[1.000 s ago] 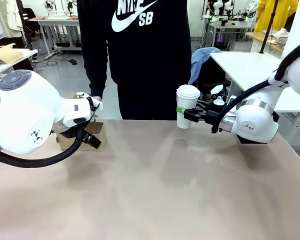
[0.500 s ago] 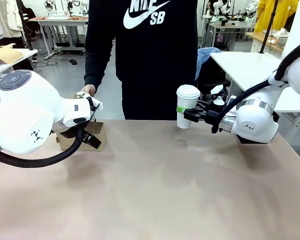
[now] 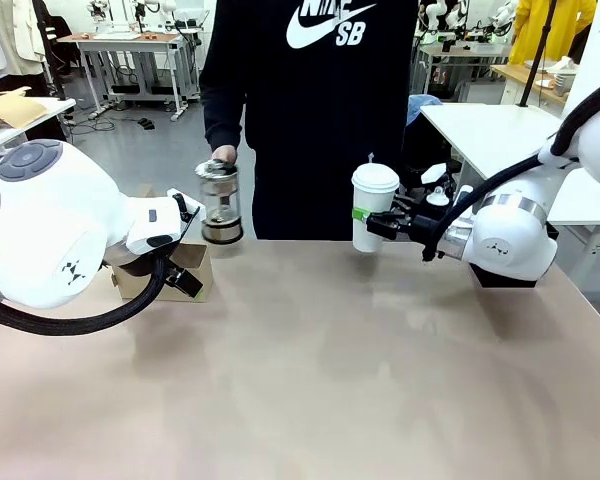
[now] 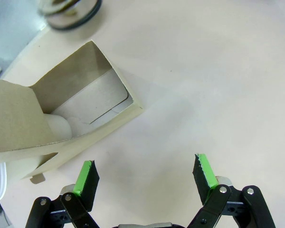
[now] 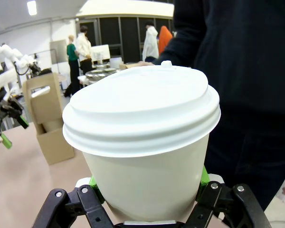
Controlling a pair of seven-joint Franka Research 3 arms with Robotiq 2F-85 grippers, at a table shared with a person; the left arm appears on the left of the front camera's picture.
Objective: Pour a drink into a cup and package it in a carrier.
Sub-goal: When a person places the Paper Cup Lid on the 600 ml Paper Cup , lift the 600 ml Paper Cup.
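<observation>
- Right fingers (image 3: pixel 378 226) pinch the white cup (image 3: pixel 373 208) low on its body, holding it upright at 1 o'clock over the bench (image 3: pixel 330 380), with its lid on.
- Left fingers (image 4: pixel 205 172) are spread and empty, over bare bench beside the brown carrier (image 3: pixel 195 272) at 10 o'clock.
- New since 1 second ago: a person's hand (image 3: pixel 223 153) has brought a glass pot (image 3: pixel 220 205) in at 11 o'clock, between carrier and cup.
- With the lid already on, packing the cup in the carrier looks likelier next than pouring. Whether the pot holds the drink is unclear.
</observation>
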